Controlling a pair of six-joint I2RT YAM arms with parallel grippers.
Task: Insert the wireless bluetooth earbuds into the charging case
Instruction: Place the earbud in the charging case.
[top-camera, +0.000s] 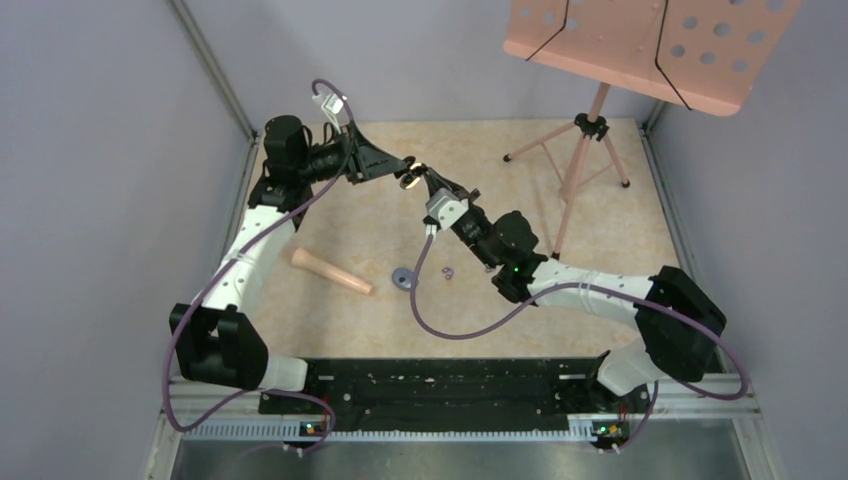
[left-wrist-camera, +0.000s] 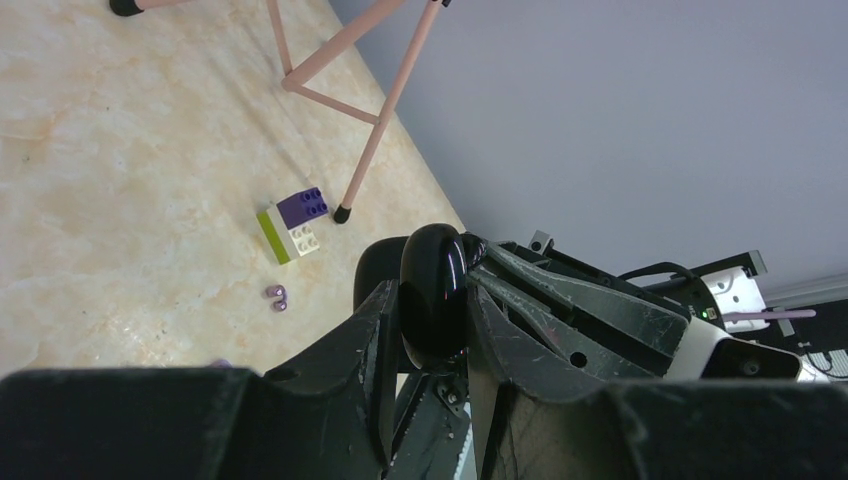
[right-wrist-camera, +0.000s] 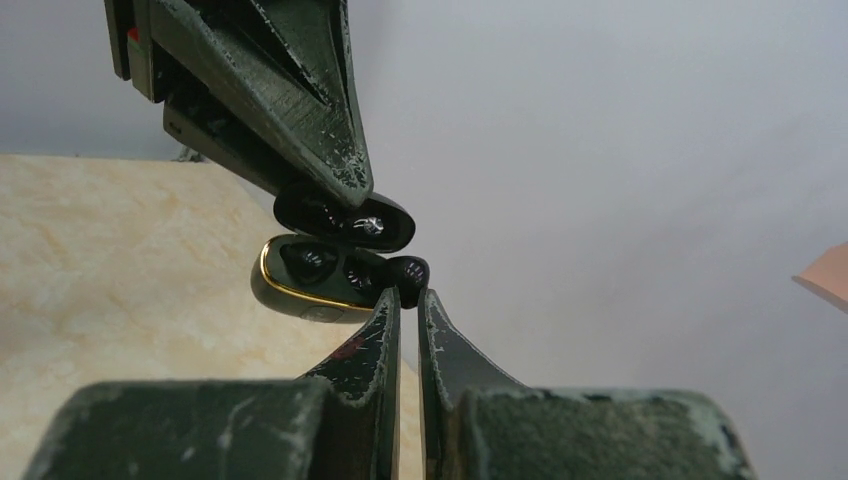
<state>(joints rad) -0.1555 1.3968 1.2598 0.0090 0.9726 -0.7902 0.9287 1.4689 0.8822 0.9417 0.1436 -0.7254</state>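
My left gripper is shut on the glossy black charging case and holds it in the air over the far middle of the table. In the right wrist view the case is open, with a gold rim and its lid raised. One black earbud sits in its left well. My right gripper is shut on the other black earbud at the case's right edge. Two pale purple earbuds lie on the table; they also show in the left wrist view.
A purple-and-yellow block lies by a foot of the pink music stand at the back right. A pink peg and a small grey disc lie on the table's middle left.
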